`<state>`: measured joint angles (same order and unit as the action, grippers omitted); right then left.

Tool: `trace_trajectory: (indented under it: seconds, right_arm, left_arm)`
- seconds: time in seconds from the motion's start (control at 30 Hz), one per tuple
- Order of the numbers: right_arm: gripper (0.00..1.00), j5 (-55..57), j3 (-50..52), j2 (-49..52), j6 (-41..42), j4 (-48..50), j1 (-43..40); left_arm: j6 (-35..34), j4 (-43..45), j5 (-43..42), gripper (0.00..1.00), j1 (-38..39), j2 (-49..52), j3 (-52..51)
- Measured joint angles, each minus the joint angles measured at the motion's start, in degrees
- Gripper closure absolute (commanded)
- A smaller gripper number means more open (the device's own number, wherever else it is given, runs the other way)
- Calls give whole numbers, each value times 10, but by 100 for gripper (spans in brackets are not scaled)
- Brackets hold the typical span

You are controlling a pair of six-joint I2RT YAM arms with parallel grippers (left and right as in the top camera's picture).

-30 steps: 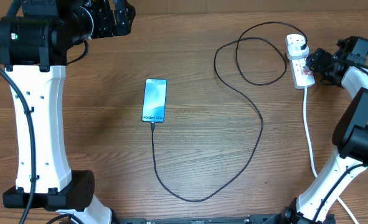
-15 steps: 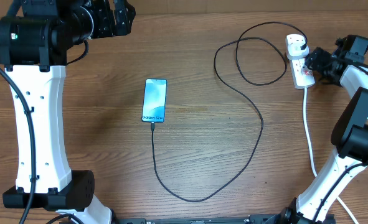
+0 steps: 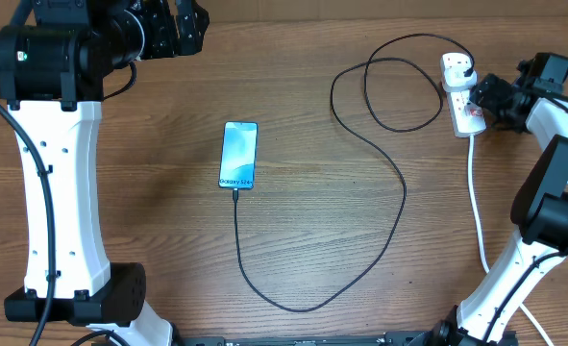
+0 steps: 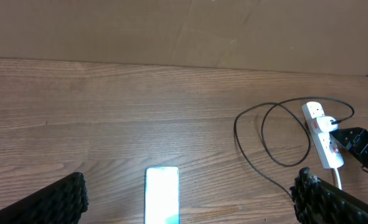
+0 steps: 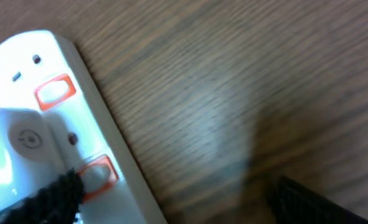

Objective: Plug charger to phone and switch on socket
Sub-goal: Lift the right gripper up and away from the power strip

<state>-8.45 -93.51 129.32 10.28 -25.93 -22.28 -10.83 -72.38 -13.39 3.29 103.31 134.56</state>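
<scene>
Brown wood-grain desk, with plain board behind its far edge. Over the far left corner, the left gripper (image 3: pixel 185 27) hangs above the desk on its white arm. In the left wrist view its ribbed black fingers (image 4: pixel 59 199) are spread wide with nothing between them.

Left of the desk's middle lies the phone (image 3: pixel 238 154), flat and face up. Its light blue screen is lit and its long sides run from the far edge toward the near edge. The charger (image 3: pixel 405 192) has its small tip in the phone's near end. From there the thin black cable drops toward the near edge and bends round. It then climbs rightward across the desk, makes a loose loop near the far edge and ends at a plug in the far end of the socket (image 3: pixel 461 96).

The socket, a white strip, lies by the far right corner. Its thick white cord (image 3: pixel 476 192) trails back toward the near edge.

The right gripper (image 3: pixel 483 96) is at the strip's right side, low against it. In the right wrist view its fingers are parted. One finger (image 5: pixel 56 193) lies over the strip just beside a red-framed switch (image 5: pixel 99 171), and the other is out over bare wood. The view is blurred, and I cannot tell if the finger is pressing that switch.
</scene>
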Motion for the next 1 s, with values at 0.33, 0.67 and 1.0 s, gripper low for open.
trace_trajectory:
  seconds: [0.33, 0.67, 1.0]
  right_arm:
    - [0, -1, -91, -28, -11, -170, 9]
    - [0, -36, -196, -216, -13, -315, 31]
    - [0, -78, -198, -373, -13, -469, 92]
  left_arm:
    - [0, 0, 0, 0, 0, 0, 0]
    - [0, 0, 0, 0, 0, 0, 0]
    - [0, 0, 0, 0, 0, 0, 0]
